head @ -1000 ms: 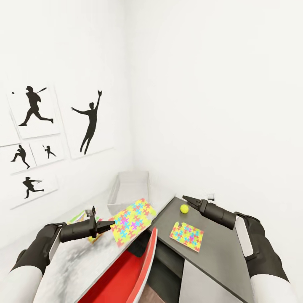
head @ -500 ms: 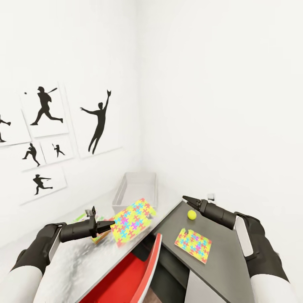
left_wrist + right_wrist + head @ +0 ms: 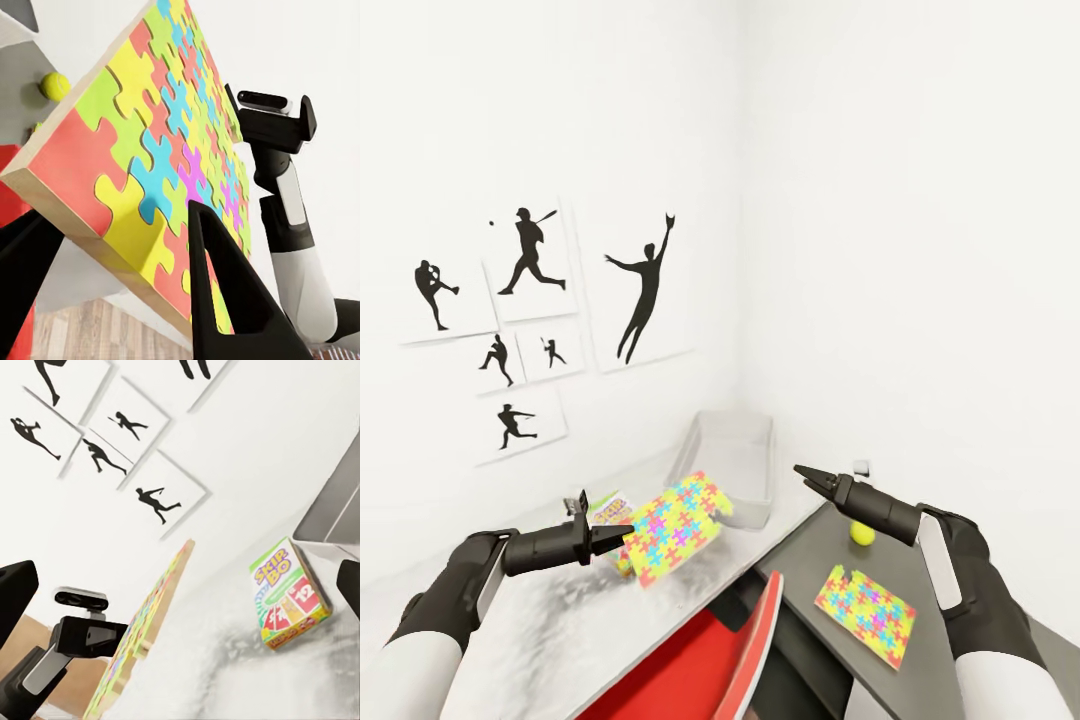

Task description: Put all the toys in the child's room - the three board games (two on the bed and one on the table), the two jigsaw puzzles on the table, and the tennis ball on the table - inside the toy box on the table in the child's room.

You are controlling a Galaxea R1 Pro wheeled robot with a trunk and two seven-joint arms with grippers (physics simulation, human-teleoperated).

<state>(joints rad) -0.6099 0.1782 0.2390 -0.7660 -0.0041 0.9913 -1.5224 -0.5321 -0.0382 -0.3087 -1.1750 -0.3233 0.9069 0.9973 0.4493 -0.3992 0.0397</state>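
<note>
A child's room, white-walled corner. Baseball silhouette prints [image 3: 530,320] hang over the bench [image 3: 550,620], where bright jigsaws [image 3: 865,615], a ball [image 3: 862,533] and a game box [image 3: 289,604] lie.

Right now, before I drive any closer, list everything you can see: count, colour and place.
jigsaw puzzles: two, multicoloured; one held tilted in the left gripper above the pale desk top, one flat on the dark end section
tennis ball: one, yellow-green, on the dark section
SKIP BO board game: one, white, green and red, on the pale top near the toy box
toy box: one, pale grey, at the desk corner
table: one, mottled grey top
chair: one, red, under the desk
wall pictures: six black silhouettes
left gripper: shut on puzzle
right gripper: open, empty
</note>
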